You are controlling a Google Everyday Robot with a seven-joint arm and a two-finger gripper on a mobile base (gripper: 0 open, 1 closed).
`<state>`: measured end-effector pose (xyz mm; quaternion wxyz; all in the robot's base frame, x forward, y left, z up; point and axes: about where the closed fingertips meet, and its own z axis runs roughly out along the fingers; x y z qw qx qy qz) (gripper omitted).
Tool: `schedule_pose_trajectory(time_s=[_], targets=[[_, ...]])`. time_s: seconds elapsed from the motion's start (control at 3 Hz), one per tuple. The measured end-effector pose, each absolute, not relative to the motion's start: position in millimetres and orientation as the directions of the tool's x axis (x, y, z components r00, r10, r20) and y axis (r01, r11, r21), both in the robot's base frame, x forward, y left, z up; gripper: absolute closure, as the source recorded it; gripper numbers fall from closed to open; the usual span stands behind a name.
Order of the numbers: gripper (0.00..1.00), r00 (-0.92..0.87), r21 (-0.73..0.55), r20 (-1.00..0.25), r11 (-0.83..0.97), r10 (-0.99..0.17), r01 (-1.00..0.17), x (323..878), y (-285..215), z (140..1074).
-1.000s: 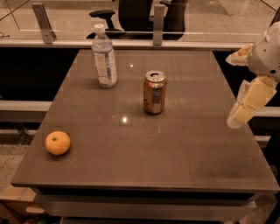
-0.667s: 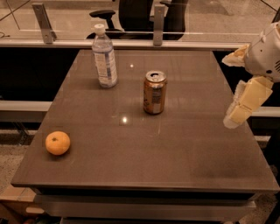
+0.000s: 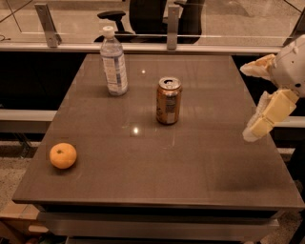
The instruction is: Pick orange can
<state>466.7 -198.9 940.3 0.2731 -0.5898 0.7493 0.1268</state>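
The orange can [image 3: 168,100] stands upright near the middle of the brown table [image 3: 190,162]; it is orange-brown with a silver pull-tab top. My gripper [image 3: 245,102] hovers over the table's right edge, to the right of the can and well apart from it. Its two pale fingers [image 3: 267,116] are spread open and hold nothing.
A clear water bottle [image 3: 114,62] with a white cap stands at the back left of the can. A round orange fruit [image 3: 63,155] lies near the front left corner. Behind the table are a glass rail with metal posts [image 3: 172,26] and an office chair [image 3: 143,14].
My gripper has moved a little to the left, in over the table's right edge toward the can. The can, bottle and fruit have not moved.
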Motion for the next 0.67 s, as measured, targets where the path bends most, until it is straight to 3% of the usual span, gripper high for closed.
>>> schedule_pose_trajectory(time_s=[0.67], targets=[[0.00, -0.002, -0.107, -0.867, 0.191, -0.498, -0.976, 484, -170, 912]])
